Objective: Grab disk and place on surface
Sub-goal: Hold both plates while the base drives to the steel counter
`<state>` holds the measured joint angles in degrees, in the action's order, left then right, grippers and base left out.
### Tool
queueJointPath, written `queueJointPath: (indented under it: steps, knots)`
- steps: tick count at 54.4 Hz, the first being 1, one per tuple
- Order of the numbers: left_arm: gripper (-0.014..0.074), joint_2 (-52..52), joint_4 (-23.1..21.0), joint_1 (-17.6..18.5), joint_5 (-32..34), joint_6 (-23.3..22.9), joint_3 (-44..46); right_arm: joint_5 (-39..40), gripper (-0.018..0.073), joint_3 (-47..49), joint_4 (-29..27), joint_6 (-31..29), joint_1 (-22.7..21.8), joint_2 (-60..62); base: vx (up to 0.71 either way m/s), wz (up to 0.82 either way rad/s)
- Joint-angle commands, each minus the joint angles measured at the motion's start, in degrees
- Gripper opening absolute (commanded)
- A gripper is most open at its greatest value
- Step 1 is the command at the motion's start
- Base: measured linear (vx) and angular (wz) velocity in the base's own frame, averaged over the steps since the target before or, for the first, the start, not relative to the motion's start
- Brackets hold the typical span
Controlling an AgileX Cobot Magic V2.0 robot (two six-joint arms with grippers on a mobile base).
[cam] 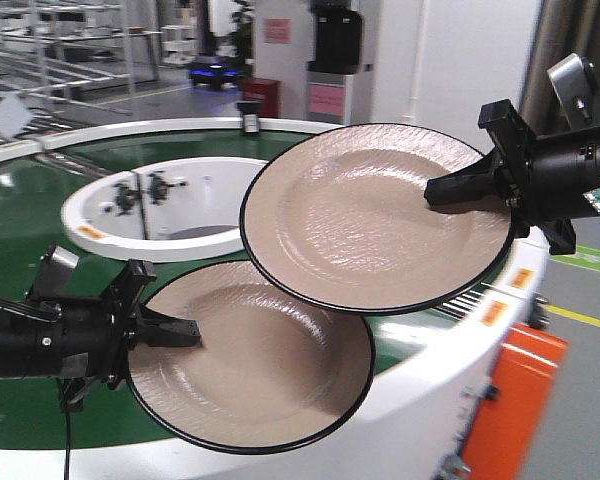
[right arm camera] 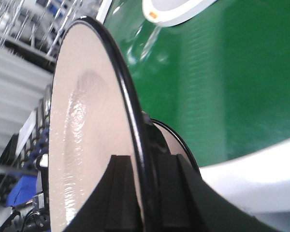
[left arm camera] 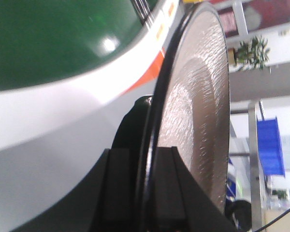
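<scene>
Two disks noted, both beige plates with a black rim, both held in the air over the near edge of the conveyor. The lower disk [cam: 250, 370] sits tilted at the bottom of the front view, its near part reaching out past the white rim [cam: 450, 375]. The upper disk [cam: 380, 215] is tilted, its face turned toward the camera, and it overlaps the far right part of the lower disk; contact between the two cannot be confirmed. The left gripper [cam: 185, 332] is clamped on the left edge of the lower disk. The left wrist view shows that rim edge-on, with one finger [left arm camera: 117, 193] on either side of it. The right gripper [cam: 442, 190] is clamped on the right edge of the upper disk. The right wrist view likewise shows that rim pinched between the fingers [right arm camera: 120, 193]. Beneath and behind both disks lies the green conveyor belt [cam: 20, 230], ring-shaped around a white inner wall [cam: 100, 235]. An orange panel [cam: 515, 400] stands at lower right below the rim.
</scene>
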<state>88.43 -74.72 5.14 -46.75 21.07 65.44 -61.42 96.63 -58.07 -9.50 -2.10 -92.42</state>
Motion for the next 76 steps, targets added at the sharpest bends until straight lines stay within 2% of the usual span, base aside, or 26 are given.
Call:
queueJointPath:
  steps: [1,34,76]
  knots:
    - [-0.0001,-2.93,-6.46,0.16,-1.0,-0.83,1.86,3.48,-0.0008,2.29,-6.46,0.22,-0.21,2.62,-0.21,-0.56]
    - [-0.0001,-2.93,-6.46,0.16,-1.0,-0.83,1.86,3.48,-0.0008,2.29,-6.46,0.22,-0.21,2.62,-0.13,-0.58]
    - [-0.0001,-2.93,-6.46,0.16,-1.0,-0.83,1.86,3.48,-0.0008,2.29,-6.46,0.22,-0.21,2.62,0.08,-0.33]
